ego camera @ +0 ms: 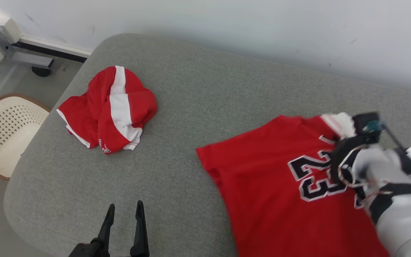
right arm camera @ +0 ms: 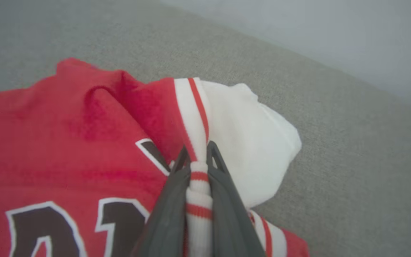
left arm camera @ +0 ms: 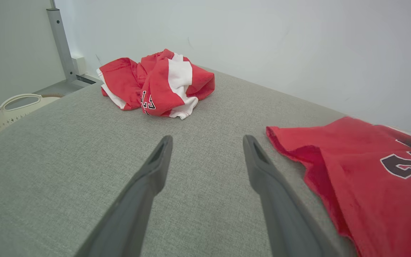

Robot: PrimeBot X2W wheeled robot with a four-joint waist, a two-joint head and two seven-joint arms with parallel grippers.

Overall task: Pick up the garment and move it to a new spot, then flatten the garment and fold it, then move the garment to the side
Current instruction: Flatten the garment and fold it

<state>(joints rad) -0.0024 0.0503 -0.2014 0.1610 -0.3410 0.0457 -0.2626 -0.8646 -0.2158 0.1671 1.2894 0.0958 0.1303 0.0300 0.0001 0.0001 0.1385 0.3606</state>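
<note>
Your left gripper [ego camera: 125, 204] sits lowest, its two dark fingers spread wide and empty over the grey woven fabric surface [ego camera: 191, 89]. Beyond it, well apart, a crumpled red garment with white stripes [ego camera: 111, 107] lies in a heap. Further right, the red jersey with black, white-edged numerals [ego camera: 269, 171] lies mostly flat. Its near-left corner points toward your left fingers. At the far right, the right gripper [right arm camera: 197, 146] is pinched shut on the jersey's white-and-red ribbed trim [right arm camera: 198, 107]. The cloth trails leftward and toward you from those jaws, so a lift will probably drag that free corner.
</note>
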